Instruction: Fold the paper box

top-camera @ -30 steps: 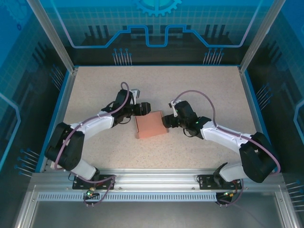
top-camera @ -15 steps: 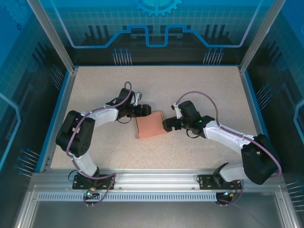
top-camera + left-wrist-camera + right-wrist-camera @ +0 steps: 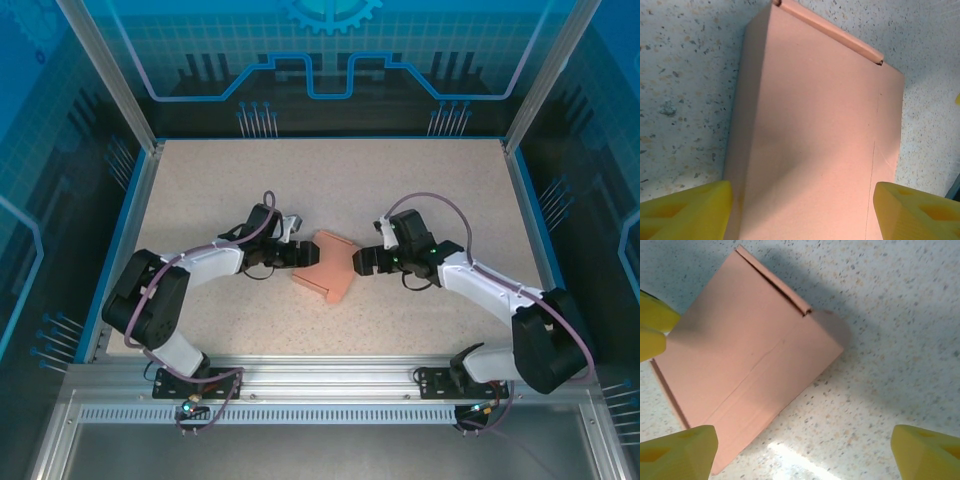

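Pink box (image 3: 327,265) flat on table (image 3: 420,190) btwn arms; left gripper (image 3: 300,256) open astride its end, right gripper (image 3: 358,263) open beside it.

paper box (image 3: 815,135): matt salmon cardboard | table (image 3: 900,340): speckled, stone-like | claw fingers (image 3: 925,450): yellow plastic

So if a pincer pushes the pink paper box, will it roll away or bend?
The paper box probably won't roll: it has flat faces and straight edges, lying flat on the speckled table. It would more likely slide or spin, being thin cardboard and likely light. It may bend along its crease lines, and the loose flap looks easy to squash.
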